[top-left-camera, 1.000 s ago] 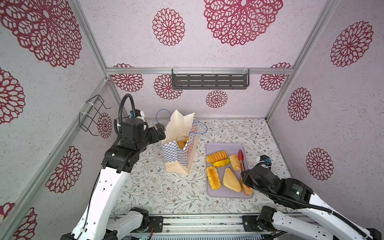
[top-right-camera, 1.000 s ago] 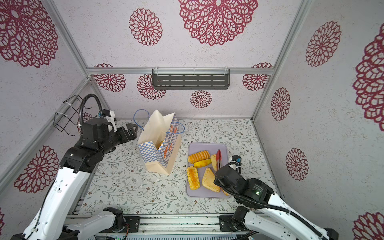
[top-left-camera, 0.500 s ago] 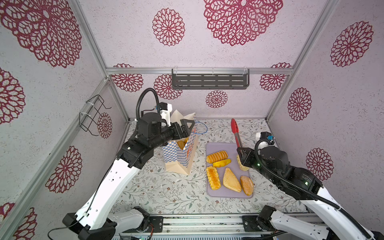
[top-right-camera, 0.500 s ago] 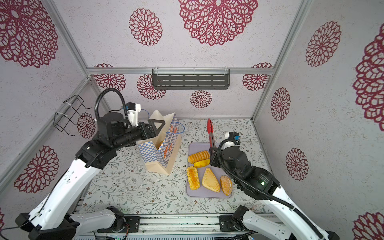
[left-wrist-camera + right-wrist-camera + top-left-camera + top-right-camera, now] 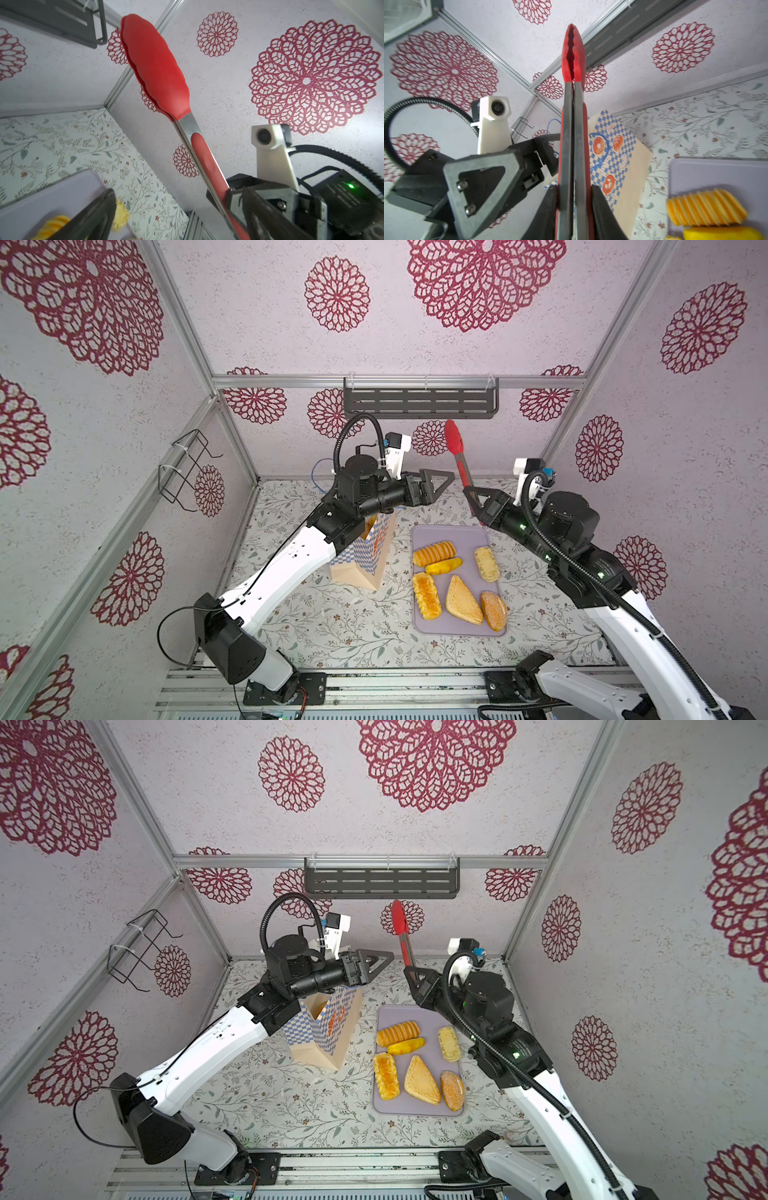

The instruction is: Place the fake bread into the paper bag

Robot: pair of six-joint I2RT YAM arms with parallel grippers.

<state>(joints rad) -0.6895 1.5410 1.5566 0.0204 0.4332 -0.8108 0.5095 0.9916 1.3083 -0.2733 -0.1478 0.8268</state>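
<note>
- Presently my right claw (image 5: 574,192) is clamped on the handles of the red tongs (image 5: 455,443), raised off the surface (image 5: 353,622) — their tips are together and point up toward the far wall.
- My left claw (image 5: 436,487) gapes wide and empty above the paper bag (image 5: 332,1027), facing the tongs, near them but apart.
- The bag stands just left of the lilac tray (image 5: 457,531); something orange shows in its mouth.
- The fake bread (image 5: 459,599) — six pieces — lies on the tray, at the right.
</note>
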